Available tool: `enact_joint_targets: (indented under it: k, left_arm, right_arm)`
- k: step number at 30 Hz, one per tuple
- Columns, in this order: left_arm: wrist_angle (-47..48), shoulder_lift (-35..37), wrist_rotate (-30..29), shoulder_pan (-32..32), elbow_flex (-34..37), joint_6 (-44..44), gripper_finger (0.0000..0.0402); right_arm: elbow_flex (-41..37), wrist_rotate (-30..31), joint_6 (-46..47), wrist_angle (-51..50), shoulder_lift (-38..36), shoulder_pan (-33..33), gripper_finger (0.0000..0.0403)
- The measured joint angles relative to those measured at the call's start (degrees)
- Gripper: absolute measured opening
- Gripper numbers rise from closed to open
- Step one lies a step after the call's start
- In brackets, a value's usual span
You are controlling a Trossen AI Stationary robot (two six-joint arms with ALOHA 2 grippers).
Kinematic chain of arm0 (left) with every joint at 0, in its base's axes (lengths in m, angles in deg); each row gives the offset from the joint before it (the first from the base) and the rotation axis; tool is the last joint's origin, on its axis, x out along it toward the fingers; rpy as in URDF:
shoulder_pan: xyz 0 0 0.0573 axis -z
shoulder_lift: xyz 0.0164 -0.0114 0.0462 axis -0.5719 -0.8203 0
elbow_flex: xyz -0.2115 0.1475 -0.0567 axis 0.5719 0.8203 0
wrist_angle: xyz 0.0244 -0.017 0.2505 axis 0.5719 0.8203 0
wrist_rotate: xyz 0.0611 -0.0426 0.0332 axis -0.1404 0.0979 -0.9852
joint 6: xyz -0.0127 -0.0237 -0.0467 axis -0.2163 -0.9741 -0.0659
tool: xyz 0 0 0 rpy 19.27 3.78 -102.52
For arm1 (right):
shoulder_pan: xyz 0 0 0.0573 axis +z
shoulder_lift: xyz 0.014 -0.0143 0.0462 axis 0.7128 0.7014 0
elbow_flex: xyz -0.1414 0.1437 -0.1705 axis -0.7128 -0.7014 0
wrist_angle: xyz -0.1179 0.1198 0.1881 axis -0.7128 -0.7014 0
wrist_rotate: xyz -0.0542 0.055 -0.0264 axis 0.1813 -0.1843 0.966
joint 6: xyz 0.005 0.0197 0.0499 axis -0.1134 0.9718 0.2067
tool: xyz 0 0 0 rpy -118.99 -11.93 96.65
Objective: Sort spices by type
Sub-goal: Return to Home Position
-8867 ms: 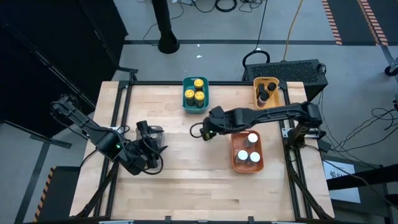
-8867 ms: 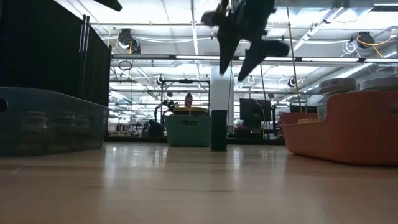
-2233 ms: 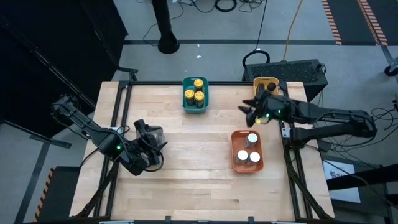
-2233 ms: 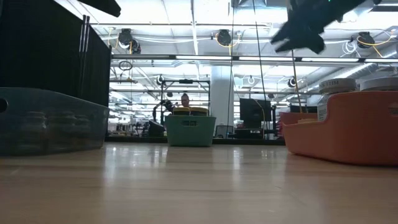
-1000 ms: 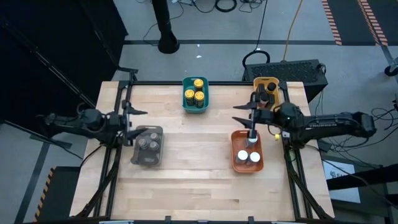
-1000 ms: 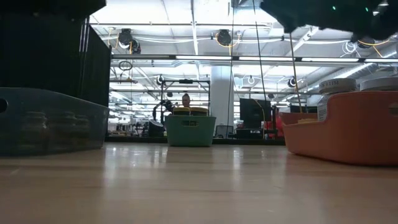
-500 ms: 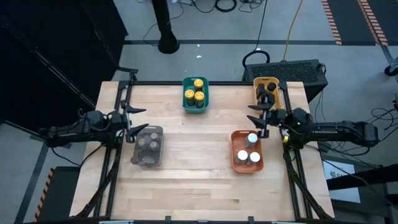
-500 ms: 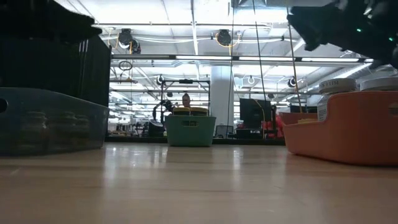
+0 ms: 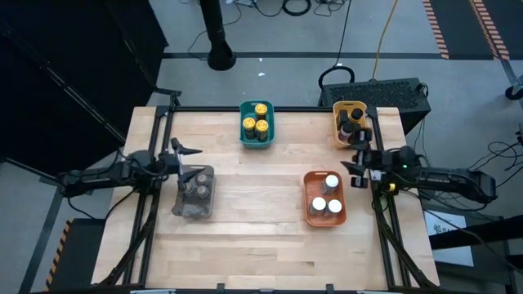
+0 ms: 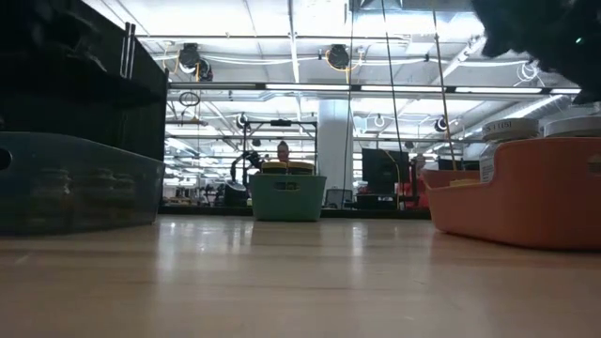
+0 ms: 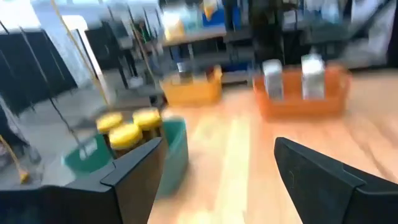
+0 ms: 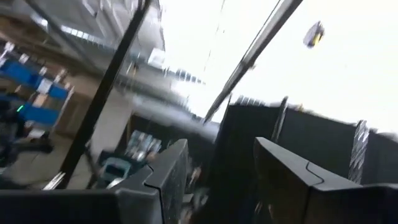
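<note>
The spice jars stand sorted in trays. Yellow-topped jars (image 9: 258, 121) are in the teal tray (image 9: 246, 133), slim black jars (image 9: 350, 122) in the yellow tray (image 9: 339, 110), white-topped jars (image 9: 325, 196) in the orange tray (image 9: 310, 216), and grey-brown-topped jars (image 9: 194, 186) in the grey tray (image 9: 189, 211). My left gripper (image 9: 189, 159) (image 11: 219, 142) hangs open by the grey tray's far end, near the table's left edge. My right gripper (image 9: 354, 166) (image 12: 219, 142) is open at the table's right edge, between the yellow and orange trays, touching nothing.
The bare wooden tabletop (image 9: 253, 204) lies between the four trays. A black metal frame (image 9: 155, 147) runs along the table's left and right sides. In the low view the orange tray (image 10: 526, 202) stands close on the right and the grey tray (image 10: 75, 183) on the left.
My right gripper has drawn back from over the orange tray's far end toward the table's right edge and tipped upward. My left gripper has drawn back from over the grey tray toward its far end. Both have stayed open. No jar or tray has moved.
</note>
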Motion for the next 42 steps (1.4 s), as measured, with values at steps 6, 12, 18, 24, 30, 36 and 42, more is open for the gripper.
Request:
enact_joint_targets:
  k: [6, 12, 18, 24, 30, 36, 42]
  left_arm:
    - [-7.21, 0.02, 0.36, -0.02, 1.57, 1.49, 0.0309]
    - [-4.36, -0.30, -0.23, -0.02, 1.39, -7.58, 0.0309]
    - [-4.23, -0.59, -0.25, -0.02, 1.39, -10.49, 0.0309]
    - [-4.43, -0.61, -0.34, -0.02, 1.39, -10.61, 0.0309]
    - [-4.42, -0.68, -0.43, -0.02, 1.41, -10.62, 0.0309]
    - [-4.45, -0.68, -0.45, -0.02, 1.41, -10.65, 0.0309]
    - [-4.45, -0.68, -0.47, -0.02, 1.41, -10.66, 0.0309]
  right_arm:
    - [0.07, -2.60, 1.00, -4.01, -9.18, -1.62, 0.0169]
    - [0.07, -5.95, 4.63, -9.79, -18.42, -2.66, 0.0169]
    - [0.23, -9.94, 12.08, -10.57, -27.09, -2.66, 0.0169]
    - [1.74, -14.09, 20.91, -2.88, -27.24, -2.64, 0.0169]
    - [2.32, -13.72, 24.19, -3.47, -27.22, -2.64, 0.0169]
    - [2.32, -12.78, 18.50, -22.41, -27.22, -2.64, 0.0168]
    - [-0.08, -12.49, 12.13, -32.47, -27.20, -2.45, 0.0133]
